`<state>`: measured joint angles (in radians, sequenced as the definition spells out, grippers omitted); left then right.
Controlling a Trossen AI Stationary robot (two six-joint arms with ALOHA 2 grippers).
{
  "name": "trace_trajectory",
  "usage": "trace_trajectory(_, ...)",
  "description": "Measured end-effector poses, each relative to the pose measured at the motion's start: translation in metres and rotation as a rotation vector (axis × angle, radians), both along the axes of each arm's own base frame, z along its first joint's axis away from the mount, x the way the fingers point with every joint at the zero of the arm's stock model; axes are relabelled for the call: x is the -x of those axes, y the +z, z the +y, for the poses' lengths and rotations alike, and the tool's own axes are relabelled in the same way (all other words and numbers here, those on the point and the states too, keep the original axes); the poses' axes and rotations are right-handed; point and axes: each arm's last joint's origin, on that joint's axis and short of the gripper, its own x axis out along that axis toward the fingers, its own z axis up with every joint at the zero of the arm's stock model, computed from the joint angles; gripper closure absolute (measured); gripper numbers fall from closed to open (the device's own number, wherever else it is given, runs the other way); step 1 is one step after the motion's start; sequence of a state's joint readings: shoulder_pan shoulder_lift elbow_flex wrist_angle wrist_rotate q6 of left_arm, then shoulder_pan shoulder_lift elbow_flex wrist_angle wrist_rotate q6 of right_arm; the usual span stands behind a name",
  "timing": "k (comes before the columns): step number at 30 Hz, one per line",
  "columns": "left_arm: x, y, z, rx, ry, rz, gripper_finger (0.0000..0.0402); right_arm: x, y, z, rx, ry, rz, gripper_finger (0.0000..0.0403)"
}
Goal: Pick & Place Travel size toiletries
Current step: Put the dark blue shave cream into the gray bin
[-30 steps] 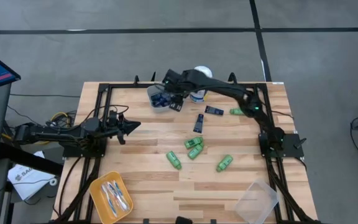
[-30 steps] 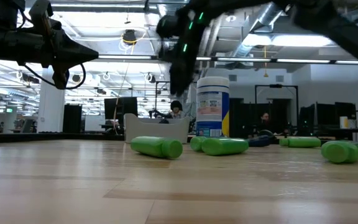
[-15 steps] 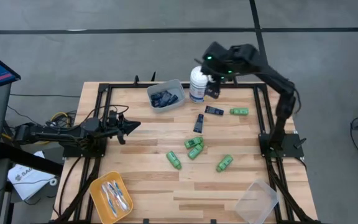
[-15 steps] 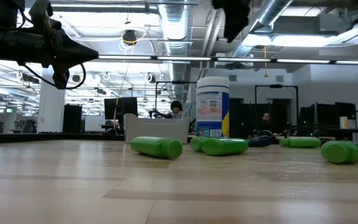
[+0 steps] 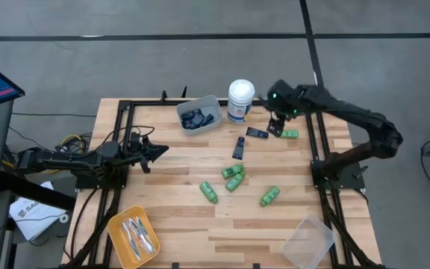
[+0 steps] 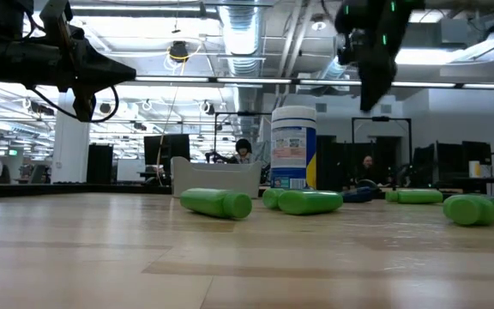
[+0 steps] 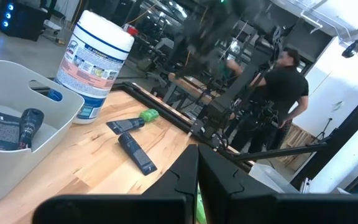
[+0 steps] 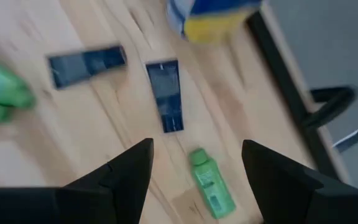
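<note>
Several bright green bottles lie on their sides on the wooden table: a pair [image 5: 234, 177], one [image 5: 209, 193], one [image 5: 269, 196] and one [image 5: 288, 134] near the far right. Two navy tubes [image 5: 239, 147] [image 5: 257, 133] lie flat beside them. My right gripper [image 5: 276, 127] [image 8: 196, 149] hangs open in the air above the far green bottle [image 8: 211, 183] and a navy tube [image 8: 166, 94], touching nothing. My left gripper [image 5: 160, 150] [image 7: 197, 177] is shut and empty at the table's left.
A grey bin [image 5: 209, 112] with navy tubes and a tall white canister [image 5: 240, 101] stand at the far edge. An orange bin [image 5: 118, 224] of toothbrushes sits near left, a clear container [image 5: 308, 240] near right. People show in the room behind.
My right gripper has swung from above the grey bin toward the table's right, rising past the white canister, then come down over the far navy tube and green bottle. The objects on the table have stayed in place.
</note>
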<state>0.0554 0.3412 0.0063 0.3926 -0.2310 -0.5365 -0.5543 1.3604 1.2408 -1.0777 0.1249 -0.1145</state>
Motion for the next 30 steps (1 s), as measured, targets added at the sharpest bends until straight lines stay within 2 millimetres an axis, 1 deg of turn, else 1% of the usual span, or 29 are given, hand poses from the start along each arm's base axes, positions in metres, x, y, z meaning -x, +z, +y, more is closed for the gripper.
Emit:
trace_trajectory(2,0.0,0.0,0.0,0.0,0.0,-0.001,0.04,-0.001,-0.03,-0.001,-0.009,0.001,0.014,0.0164)
trace_trajectory(5,0.0,0.001,0.0,0.0,0.0,-0.006,0.04,-0.005,-0.067,-0.003,-0.047,0.037,0.023,0.0164)
trace_trajectory(7,0.0,0.001,0.0,0.0,0.0,-0.007,0.04,-0.011,-0.085,-0.006,-0.076,0.066,0.044,0.0164)
trace_trajectory(10,0.0,0.001,0.0,0.0,0.0,-0.008,0.04,-0.02,-0.104,-0.012,-0.104,0.106,0.104,0.0164)
trace_trajectory(14,0.0,0.001,0.0,-0.001,0.0,-0.01,0.04,-0.033,-0.123,-0.02,-0.135,0.142,0.167,0.0164)
trace_trajectory(18,0.0,0.001,0.0,-0.001,0.0,-0.014,0.04,-0.046,-0.137,-0.027,-0.154,0.155,0.2,0.0164)
trace_trajectory(24,0.0,0.002,0.0,-0.001,0.0,-0.017,0.04,-0.052,-0.159,-0.033,-0.176,0.147,0.281,0.0168)
trace_trajectory(27,0.0,0.002,0.0,-0.001,0.0,-0.019,0.04,-0.054,-0.166,-0.034,-0.188,0.147,0.301,0.0182)
trace_trajectory(30,0.0,0.002,0.0,-0.001,0.0,-0.021,0.04,-0.054,-0.167,-0.034,-0.194,0.148,0.303,0.0214)
